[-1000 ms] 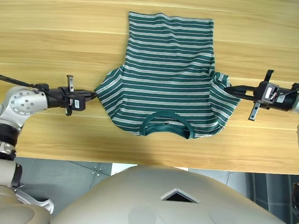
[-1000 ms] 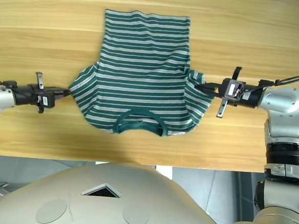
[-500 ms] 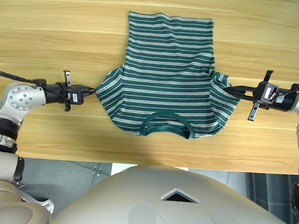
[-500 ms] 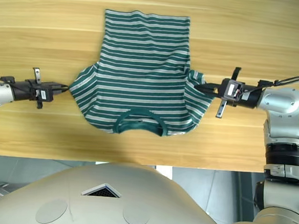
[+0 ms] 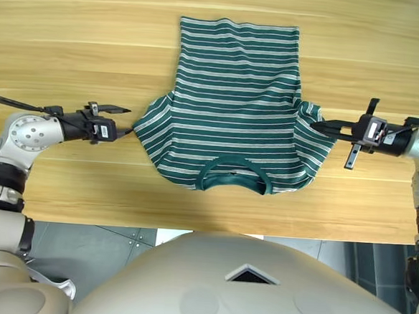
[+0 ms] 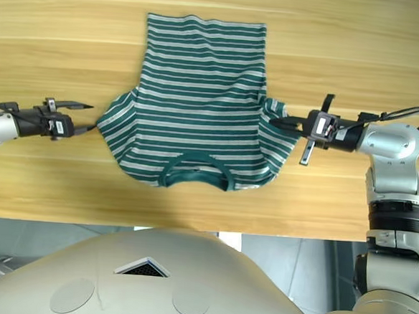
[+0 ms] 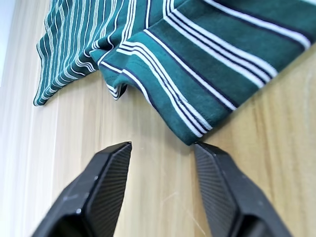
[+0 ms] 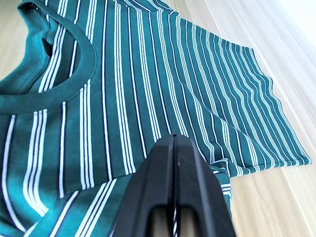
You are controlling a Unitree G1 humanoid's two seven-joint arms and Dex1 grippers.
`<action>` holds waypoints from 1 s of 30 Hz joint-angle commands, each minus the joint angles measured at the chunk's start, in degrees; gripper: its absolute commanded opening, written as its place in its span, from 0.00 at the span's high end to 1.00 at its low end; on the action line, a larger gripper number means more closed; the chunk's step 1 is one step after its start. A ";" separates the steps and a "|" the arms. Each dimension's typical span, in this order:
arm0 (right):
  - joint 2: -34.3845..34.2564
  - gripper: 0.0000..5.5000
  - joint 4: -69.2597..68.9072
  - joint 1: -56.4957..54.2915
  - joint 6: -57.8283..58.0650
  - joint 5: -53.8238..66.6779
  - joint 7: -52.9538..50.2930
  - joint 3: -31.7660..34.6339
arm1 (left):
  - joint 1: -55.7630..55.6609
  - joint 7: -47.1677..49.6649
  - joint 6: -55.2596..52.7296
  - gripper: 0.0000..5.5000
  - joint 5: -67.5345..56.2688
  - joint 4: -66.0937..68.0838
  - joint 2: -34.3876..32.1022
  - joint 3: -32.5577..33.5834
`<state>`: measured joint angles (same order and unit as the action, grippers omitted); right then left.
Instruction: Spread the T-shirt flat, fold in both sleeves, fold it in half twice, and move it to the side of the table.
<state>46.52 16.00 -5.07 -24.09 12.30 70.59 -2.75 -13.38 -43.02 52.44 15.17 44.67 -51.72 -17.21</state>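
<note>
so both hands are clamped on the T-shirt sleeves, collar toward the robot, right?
Only the right hand is clamped on the T-shirt, at a sleeve. The left hand is open, fingers apart just short of its sleeve; the left wrist view shows it. The collar is toward the robot.

Bright and even, lit from overhead. Shadows soft and short: a thin dark line under the shirt [image 7: 197, 64] hem, a dim band along the near edge of the table [image 5: 63, 190]. Pale glare on the far wood in the right wrist view, bleached almost white toward one corner. Gentle sheen across the planks in the head views.
</note>
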 commanded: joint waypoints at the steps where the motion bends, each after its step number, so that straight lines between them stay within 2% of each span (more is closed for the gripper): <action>1: 0.12 1.00 -0.56 0.10 0.32 -0.29 -0.27 0.13 | 0.71 0.41 -0.85 0.61 3.99 1.75 0.55 -2.03; 14: -0.15 1.00 -0.67 0.16 0.22 -0.52 -0.59 0.03 | 0.44 -0.64 1.16 1.00 2.75 2.45 1.16 -3.95; 30: -0.55 1.00 -0.37 0.15 0.06 -0.65 -0.83 -0.12 | 0.41 -0.32 2.23 1.00 1.64 1.90 0.63 -3.20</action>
<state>46.06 15.88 -4.99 -24.09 12.00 70.03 -2.81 -13.83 -42.23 54.89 15.79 46.43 -51.07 -19.77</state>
